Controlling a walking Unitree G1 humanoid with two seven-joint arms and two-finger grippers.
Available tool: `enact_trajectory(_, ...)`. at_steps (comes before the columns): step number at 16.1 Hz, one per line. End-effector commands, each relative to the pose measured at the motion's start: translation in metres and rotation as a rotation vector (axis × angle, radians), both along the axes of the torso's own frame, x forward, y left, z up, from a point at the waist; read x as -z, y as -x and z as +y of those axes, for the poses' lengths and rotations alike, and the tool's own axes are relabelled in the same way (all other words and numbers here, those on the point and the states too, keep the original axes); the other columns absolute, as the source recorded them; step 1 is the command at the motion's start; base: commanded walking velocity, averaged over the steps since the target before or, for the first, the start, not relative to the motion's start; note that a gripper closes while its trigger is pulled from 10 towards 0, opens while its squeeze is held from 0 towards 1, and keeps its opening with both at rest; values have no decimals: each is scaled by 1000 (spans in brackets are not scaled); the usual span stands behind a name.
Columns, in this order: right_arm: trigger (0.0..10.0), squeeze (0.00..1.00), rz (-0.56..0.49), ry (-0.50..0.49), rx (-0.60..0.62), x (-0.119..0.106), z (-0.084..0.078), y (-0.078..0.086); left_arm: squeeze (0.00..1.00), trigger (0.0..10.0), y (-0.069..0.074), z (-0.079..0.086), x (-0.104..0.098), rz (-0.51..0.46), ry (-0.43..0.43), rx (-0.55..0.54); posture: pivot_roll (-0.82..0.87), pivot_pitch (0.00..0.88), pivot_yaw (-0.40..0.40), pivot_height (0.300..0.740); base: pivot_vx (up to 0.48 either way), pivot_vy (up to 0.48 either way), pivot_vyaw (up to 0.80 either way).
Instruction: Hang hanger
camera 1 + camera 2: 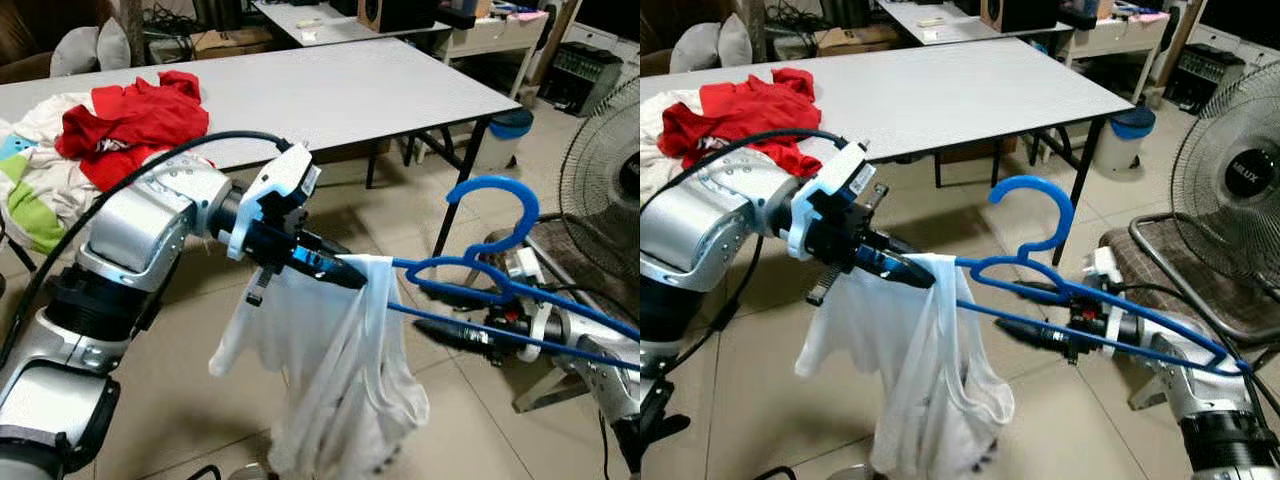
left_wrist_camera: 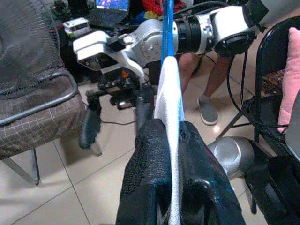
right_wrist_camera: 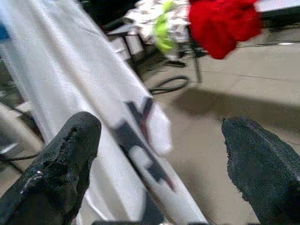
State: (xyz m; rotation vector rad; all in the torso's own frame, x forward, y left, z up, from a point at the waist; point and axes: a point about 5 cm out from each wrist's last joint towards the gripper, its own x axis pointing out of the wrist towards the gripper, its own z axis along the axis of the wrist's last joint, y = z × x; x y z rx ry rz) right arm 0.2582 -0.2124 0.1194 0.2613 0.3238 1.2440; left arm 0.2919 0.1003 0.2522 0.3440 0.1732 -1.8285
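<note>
— Starting at the left, what's on the table (image 1: 380, 85)?

— A red garment (image 1: 135, 120) heaped on mixed laundry (image 1: 30, 175) at its left end.

— And the left gripper (image 1: 345, 273)?

— Its fingers are pinched tight on a white shirt (image 1: 335, 380), which hangs from the tip of the blue hanger (image 1: 490, 270) above the tiled floor.

— The right gripper (image 1: 1035, 312)?

— Spread wide beside the hanger's lower bars, near its neck; whether the fingers touch the bars, I cannot tell. A fan (image 1: 1240, 185) stands further right, behind a chair (image 1: 1170, 265).
</note>
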Motion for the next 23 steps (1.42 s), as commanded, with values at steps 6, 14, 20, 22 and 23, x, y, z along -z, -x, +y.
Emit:
enact_trajectory(6, 10000, 1000, -114, -57, -24, -17, 23, 7, 0, 0, -6, -6, -11, -21, 55, -72, -58, 0, 28, 740, 0, 0, 0)
enact_trajectory(14, 10000, 1000, -96, 48, 126, -3, 17, -8, 0, 0, 2, -10, -20, -7, 74, 5, -62, 0, 32, 740, 0, 0, 0)
enact_trajectory(20, 9922, 0, 82, 440, 108, 51, 1, 2, 0, 0, -1, -12, -32, -34, 133, -20, -62, 0, 23, 740, 0, 0, 0)
enact_trajectory(22, 0, 0, 136, 499, 192, 64, -9, 1, 0, 0, 0, -10, -34, -33, 143, -20, -64, 0, 24, 740, 0, 0, 0)
enact_trajectory(23, 0, 0, 191, 526, 247, 73, -18, 2, 0, 0, 0, -9, -36, -33, 147, -20, -64, 0, 24, 740, 0, 0, 0)
